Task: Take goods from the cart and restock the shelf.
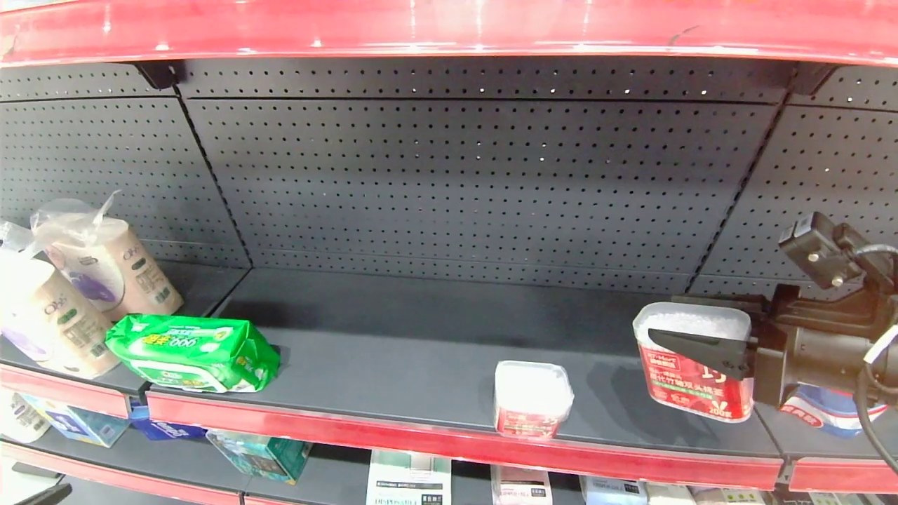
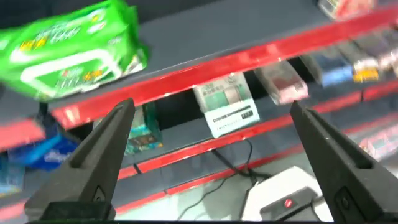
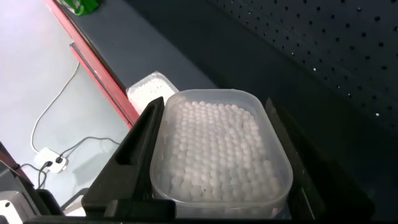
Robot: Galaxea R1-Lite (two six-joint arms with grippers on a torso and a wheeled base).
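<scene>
Print is present on several goods, little of it sharp enough to read off. Taller box (image 1: 694, 365): red label with white characters and a numeral at its foot; shorter box (image 1: 531, 398): like red label, blurred. Green pack (image 1: 193, 351): yellow lettering on top; paper rolls (image 1: 105, 263): small dark logos; white carton (image 2: 227, 106) below: smeared dark text band.

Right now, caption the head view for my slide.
Right gripper holds a red-labelled box at the shelf, a matching box standing to its left, green wipes pack farther left.
</scene>
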